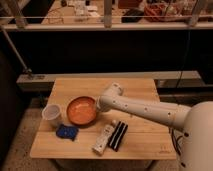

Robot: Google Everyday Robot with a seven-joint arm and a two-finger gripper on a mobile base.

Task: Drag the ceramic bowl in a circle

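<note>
Orange-red glaze marks your ceramic bowl (81, 110), which sits on the left half of the wooden table (140, 142), a little toward the near edge. From the bowl, a small white cup (51, 113) stands at nine o'clock, close to the bowl's rim, though you cannot tell whether they touch. A blue object (66, 132) lies at about seven o'clock, near the bowl and just below the cup. At about four o'clock you have a pale elongated item (104, 138) lying on the table, and pressed along its right side is a dark, flat object (118, 136); both lie slanted, their far ends leaning to the right.

Your white arm (150, 111) comes in from the lower right and stretches across the table toward the bowl. Its gripper (100, 103) is at the bowl's three o'clock rim, right against the dish. Whether it is spread or clamped on the rim, you cannot tell from this view, since the wrist housing covers that end.

Beyond the table at twelve o'clock runs a dark wall with a railing (105, 25) above it.
</note>
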